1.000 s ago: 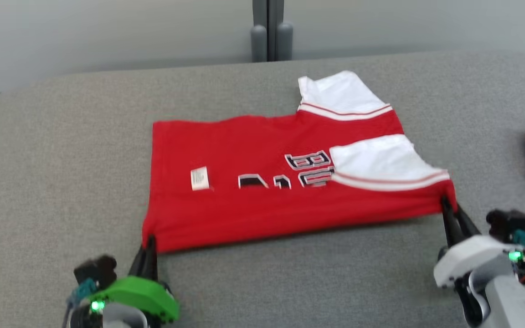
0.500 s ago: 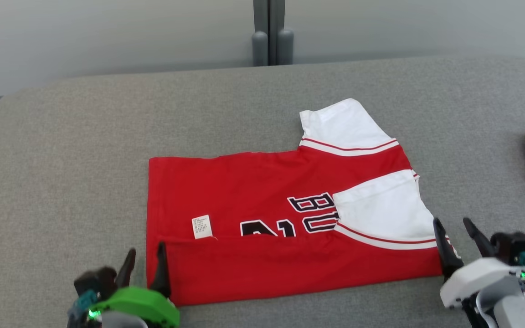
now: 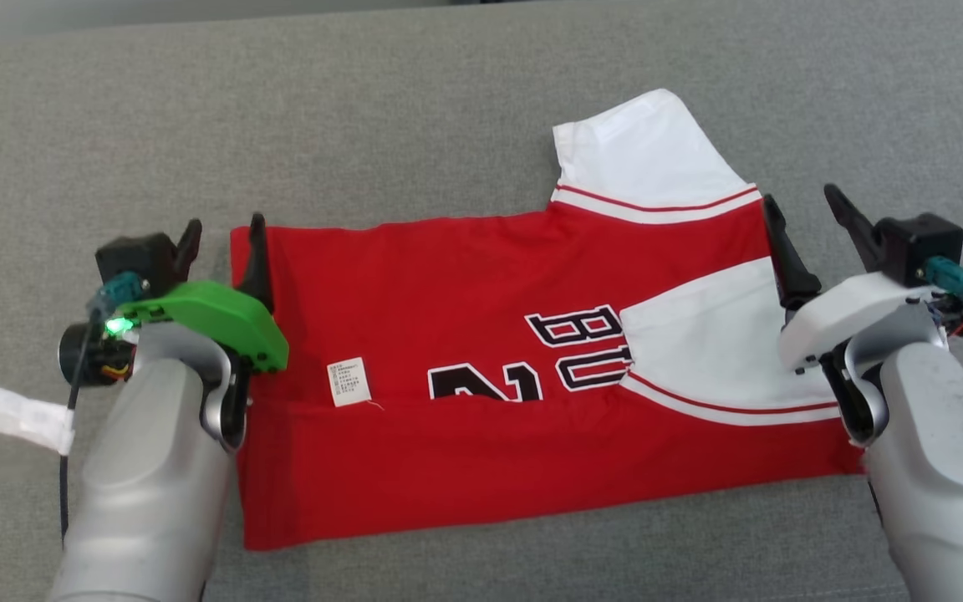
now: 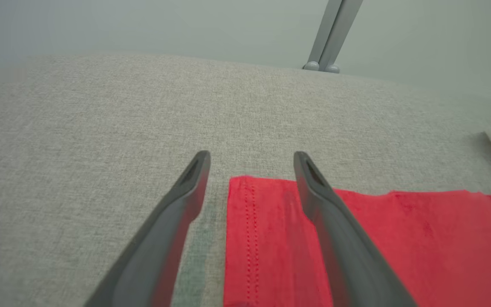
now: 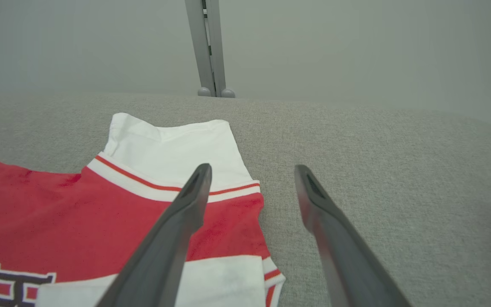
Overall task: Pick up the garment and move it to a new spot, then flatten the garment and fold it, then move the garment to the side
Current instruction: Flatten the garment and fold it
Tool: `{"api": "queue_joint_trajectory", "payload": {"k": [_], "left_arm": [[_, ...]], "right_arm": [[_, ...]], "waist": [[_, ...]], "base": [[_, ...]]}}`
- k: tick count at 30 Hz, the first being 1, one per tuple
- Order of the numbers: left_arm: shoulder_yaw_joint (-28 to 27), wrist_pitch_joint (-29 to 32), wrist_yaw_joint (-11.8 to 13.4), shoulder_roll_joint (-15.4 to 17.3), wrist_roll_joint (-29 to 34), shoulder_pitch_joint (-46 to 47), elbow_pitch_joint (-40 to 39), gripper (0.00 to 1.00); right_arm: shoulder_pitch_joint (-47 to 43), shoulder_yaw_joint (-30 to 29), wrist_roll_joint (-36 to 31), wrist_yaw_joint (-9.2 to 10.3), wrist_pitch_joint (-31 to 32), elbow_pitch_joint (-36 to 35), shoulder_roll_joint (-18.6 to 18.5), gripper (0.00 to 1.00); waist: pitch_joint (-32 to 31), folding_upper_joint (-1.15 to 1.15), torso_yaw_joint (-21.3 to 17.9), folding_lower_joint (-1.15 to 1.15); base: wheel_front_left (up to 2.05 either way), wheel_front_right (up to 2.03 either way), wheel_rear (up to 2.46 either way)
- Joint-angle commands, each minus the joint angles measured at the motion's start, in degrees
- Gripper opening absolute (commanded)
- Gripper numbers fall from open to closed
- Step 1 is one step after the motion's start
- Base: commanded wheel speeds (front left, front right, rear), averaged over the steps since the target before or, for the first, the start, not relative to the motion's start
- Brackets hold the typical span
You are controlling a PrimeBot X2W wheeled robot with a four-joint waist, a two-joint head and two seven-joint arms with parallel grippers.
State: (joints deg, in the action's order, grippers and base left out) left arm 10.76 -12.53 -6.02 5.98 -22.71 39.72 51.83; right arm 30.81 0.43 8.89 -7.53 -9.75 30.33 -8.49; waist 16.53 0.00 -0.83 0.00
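While the garment point(image 3: 465, 334) lies spread flat in the middle of the grey bench point(image 3: 448, 100), both tools stand over its far corners with their fingers wide apart and nothing gripped between them. It is a red jersey with white sleeves. Its near strip is folded up over the front, covering the lower part of the black lettering, and a small white label point(image 3: 349, 382) sits just above the fold line.

The left tool point(image 3: 225, 221) straddles the far left corner of the cloth: in the left wrist view one finger lies over the red hem and the other over bare bench just beside the edge. Whether either fingertip touches the surface cannot be told.

The right tool point(image 3: 800, 194) straddles the garment's right edge beside the far sleeve point(image 3: 640, 155). In the right wrist view one finger crosses the red shoulder and the sleeve's striped trim, while the other stands over bare bench. Contact cannot be told there either.
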Motion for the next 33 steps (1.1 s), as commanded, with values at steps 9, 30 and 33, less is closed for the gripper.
{"api": "queue_joint_trajectory", "payload": {"k": [9, 30, 33], "left_arm": [[1.9, 0.6, 0.0, 0.1, 0.6, 6.8, 12.1, 0.00], [6.5, -2.7, -1.4, -2.7, -0.8, 11.5, 6.0, 0.00], [7.2, -2.7, -1.5, -2.8, -1.4, 11.3, 5.0, 0.00]], "right_arm": [[7.4, 0.8, -1.9, 0.10, -0.1, 3.7, -1.5, 1.00], [30.4, 4.3, -6.3, 0.10, 11.8, 22.0, -4.2, 1.00], [31.7, 3.1, -6.8, 0.10, 13.5, 25.8, -3.4, 0.60]], "waist": [[6.4, 0.00, -0.2, 0.00], [11.6, 0.00, 8.3, 0.00], [12.0, 0.00, 8.7, 0.00]], "base": [[0.00, 0.00, 0.00], [0.00, 0.00, 0.00], [0.00, 0.00, 0.00]]}}
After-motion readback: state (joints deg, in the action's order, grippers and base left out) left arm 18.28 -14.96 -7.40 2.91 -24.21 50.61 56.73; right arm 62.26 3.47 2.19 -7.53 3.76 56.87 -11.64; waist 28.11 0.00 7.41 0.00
